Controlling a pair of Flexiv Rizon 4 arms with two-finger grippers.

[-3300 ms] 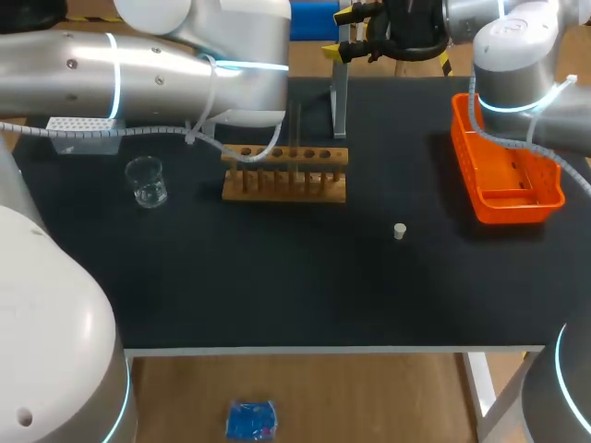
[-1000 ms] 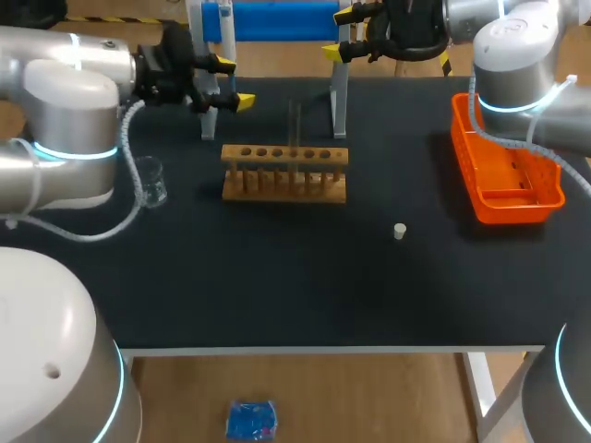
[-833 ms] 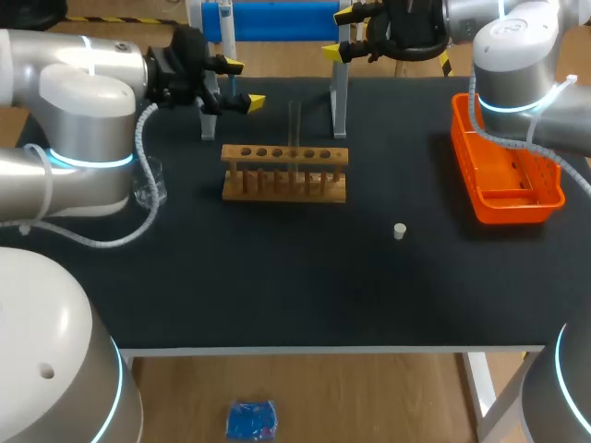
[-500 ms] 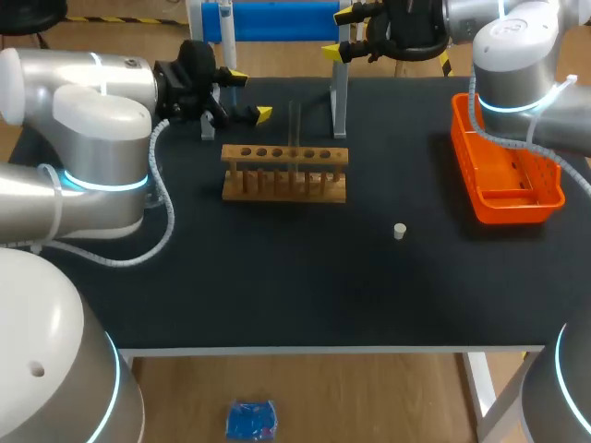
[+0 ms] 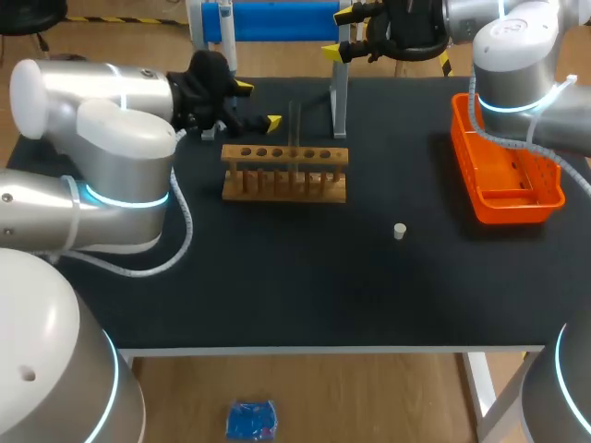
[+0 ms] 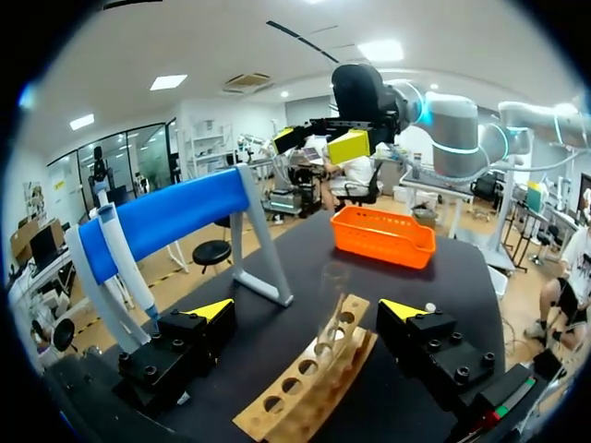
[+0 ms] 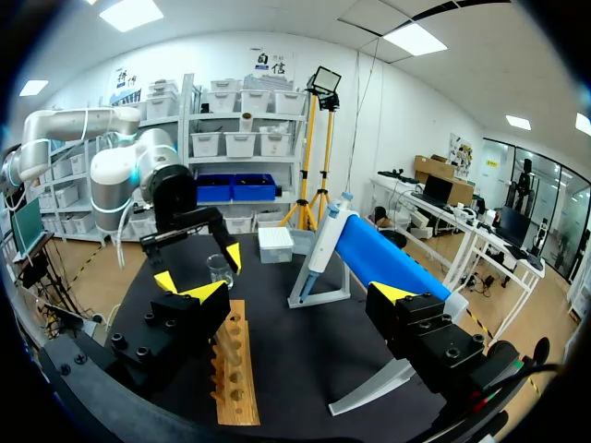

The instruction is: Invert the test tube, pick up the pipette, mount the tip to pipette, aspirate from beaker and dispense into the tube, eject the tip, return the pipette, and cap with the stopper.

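A: Left side first. State of the left claw (image 5: 257, 104)?

B: Released. Fingers spread wide, nothing held. It hangs over the back of the tabletop (image 5: 305, 286), just left of the wooden rack (image 5: 284, 157).

A: The test tube (image 5: 295, 125)?

B: Upright in a rack hole, right of the middle. From the left wrist view it sits ahead of the claw, in line with the gap, fingers clear of it.

A: Beaker (image 7: 220, 269)?

B: Hidden behind the left arm from above. The right wrist view has it past the rack's far end, near the left claw, with the tip box (image 7: 275, 244) beyond.

A: Moving right.

B: Pipette (image 5: 227, 37) hangs on the left end of the blue stand (image 5: 277, 20), behind the rack. Stopper (image 5: 399, 231) sits alone on the tabletop, in front and right of the rack.

A: Right claw (image 5: 339, 32)?

B: Also released, empty, high at the stand's right leg. Orange basket (image 5: 464, 152) near the right edge.
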